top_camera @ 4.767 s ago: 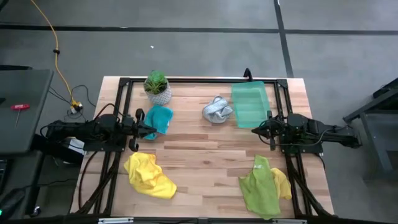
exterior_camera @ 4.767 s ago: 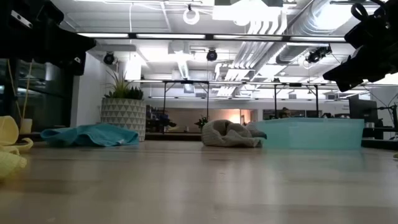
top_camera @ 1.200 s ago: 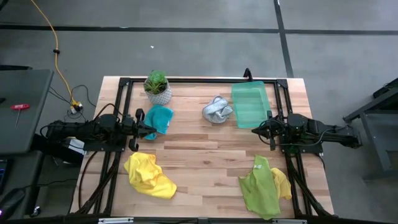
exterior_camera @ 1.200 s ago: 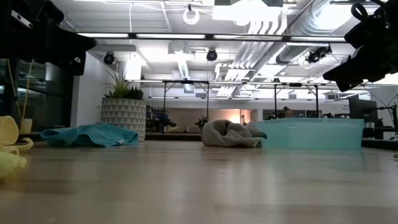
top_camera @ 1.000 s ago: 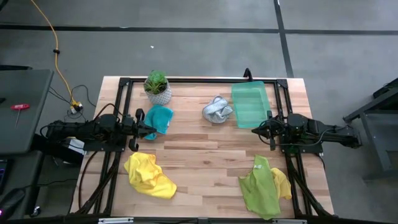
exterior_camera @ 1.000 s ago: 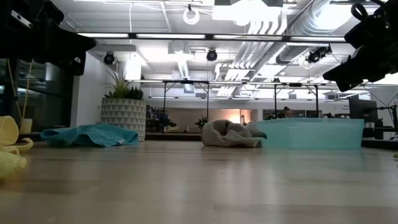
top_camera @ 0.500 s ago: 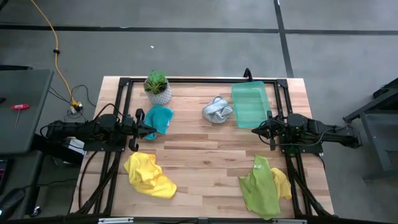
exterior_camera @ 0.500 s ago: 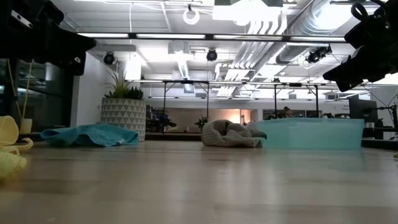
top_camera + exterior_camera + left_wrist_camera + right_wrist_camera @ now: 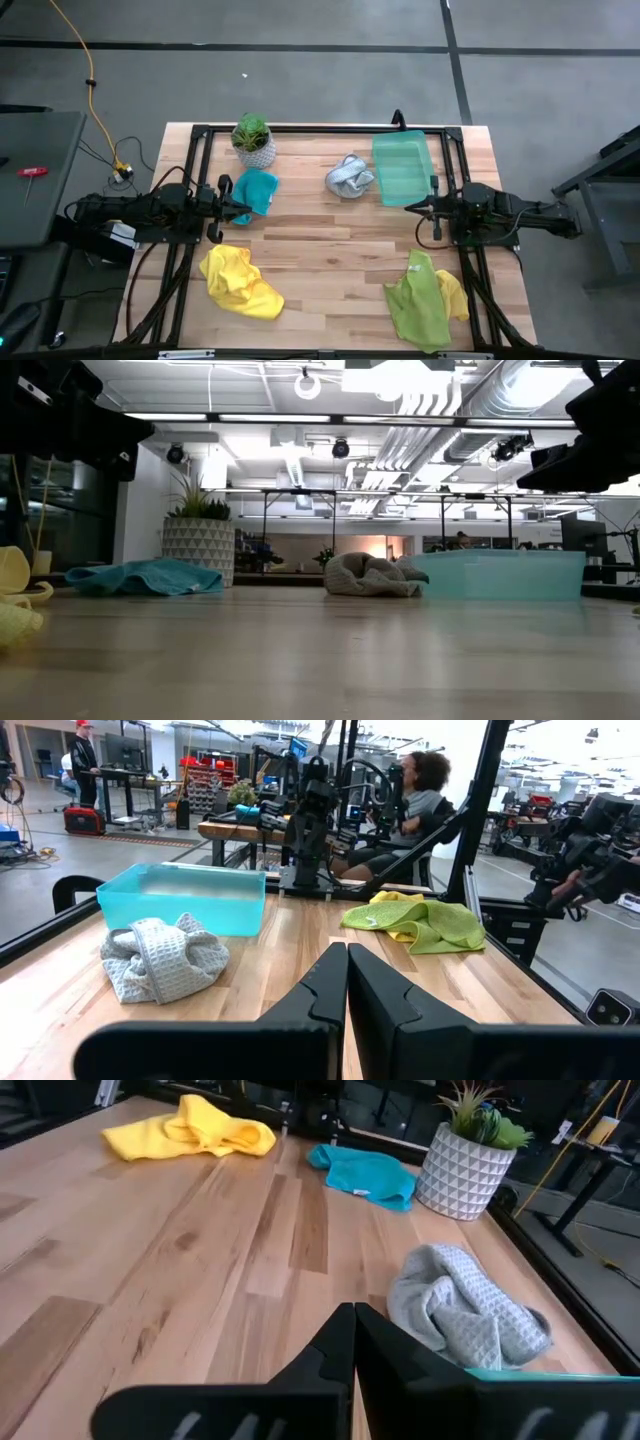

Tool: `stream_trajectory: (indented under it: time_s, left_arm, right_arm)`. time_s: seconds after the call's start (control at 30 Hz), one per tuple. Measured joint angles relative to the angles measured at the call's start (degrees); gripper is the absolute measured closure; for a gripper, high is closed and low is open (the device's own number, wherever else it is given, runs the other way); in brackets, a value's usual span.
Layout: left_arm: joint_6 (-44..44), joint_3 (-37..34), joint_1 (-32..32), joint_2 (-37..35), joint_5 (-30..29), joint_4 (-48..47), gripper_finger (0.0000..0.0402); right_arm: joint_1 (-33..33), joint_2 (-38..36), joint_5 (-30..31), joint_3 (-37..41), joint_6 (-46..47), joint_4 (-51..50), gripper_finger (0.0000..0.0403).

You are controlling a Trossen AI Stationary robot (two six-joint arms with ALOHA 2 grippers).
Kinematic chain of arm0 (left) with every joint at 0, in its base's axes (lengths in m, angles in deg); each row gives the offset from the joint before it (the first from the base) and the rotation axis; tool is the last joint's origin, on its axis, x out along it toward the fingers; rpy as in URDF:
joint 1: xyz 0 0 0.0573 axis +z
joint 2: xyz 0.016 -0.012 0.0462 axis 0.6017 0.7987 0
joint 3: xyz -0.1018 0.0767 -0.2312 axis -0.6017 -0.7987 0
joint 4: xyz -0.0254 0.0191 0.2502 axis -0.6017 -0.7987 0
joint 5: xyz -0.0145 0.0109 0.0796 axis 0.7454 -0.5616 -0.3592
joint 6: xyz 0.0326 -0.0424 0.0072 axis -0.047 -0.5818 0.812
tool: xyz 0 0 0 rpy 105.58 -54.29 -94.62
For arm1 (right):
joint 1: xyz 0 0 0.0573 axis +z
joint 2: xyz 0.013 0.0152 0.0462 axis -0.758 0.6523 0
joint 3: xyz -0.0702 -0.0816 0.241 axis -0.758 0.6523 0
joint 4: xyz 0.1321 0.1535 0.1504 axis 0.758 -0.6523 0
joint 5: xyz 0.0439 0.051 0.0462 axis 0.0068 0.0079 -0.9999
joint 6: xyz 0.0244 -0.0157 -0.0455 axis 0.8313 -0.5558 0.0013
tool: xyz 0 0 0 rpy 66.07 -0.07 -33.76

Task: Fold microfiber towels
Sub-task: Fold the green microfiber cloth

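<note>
Five towels lie crumpled on the wooden table. The teal towel (image 9: 256,190) is at the far left, the grey-white towel (image 9: 349,176) at the far middle, and a yellow towel (image 9: 240,282) at the near left. The lime green towel (image 9: 418,303) lies over the second yellow towel (image 9: 456,294) at the near right. My left gripper (image 9: 243,208) is shut and empty, hovering just near of the teal towel. My right gripper (image 9: 410,208) is shut and empty, hovering near of the tray. Both point toward the table's middle, as their wrist views show (image 9: 347,948) (image 9: 354,1310).
A translucent green tray (image 9: 403,167) stands at the far right, next to the grey-white towel. A small plant in a white pot (image 9: 253,140) stands at the far left corner. A black frame (image 9: 320,129) runs along the table's far and side edges. Bare wood lies in the middle.
My right arm has shifted slightly: in the low view its dark wrist end has tipped up and now sits more level. The towels and my left arm have kept still.
</note>
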Motion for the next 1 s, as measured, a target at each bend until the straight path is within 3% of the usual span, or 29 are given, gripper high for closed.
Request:
stream_trajectory:
  time_s: [0.13,0.3,0.47,0.63,0.77,1.0]
  left_arm:
    - [0.0,0.0,0.0,0.0,0.0,0.0,0.0398]
    - [-0.02,0.0,0.01,0.0,0.0,0.0,0.0398]
    - [0.0,0.0,-0.01,0.0,0.0,0.0,0.0398]
    - [-0.01,0.0,0.0,0.0,0.0,0.01,0.0398]
    - [-0.02,0.0,-0.01,0.0,0.02,0.0,0.0398]
    - [0.0,0.0,-0.01,0.0,0.0,0.02,0.0398]
  right_arm:
    - [0.06,0.0,-0.69,0.1,6.97,2.8,0.0402]
    - [0.22,0.0,-1.94,0.1,33.17,19.76,0.0402]
    - [0.17,0.0,13.2,0.08,48.61,43.79,0.0402]
    - [0.09,1.35,24.29,0.04,52.6,54.24,0.0402]
    - [0.11,7.45,17.58,-1.14,52.75,62.62,0.0402]
    - [0.31,26.33,9.55,-14.79,50.91,60.73,0.0402]
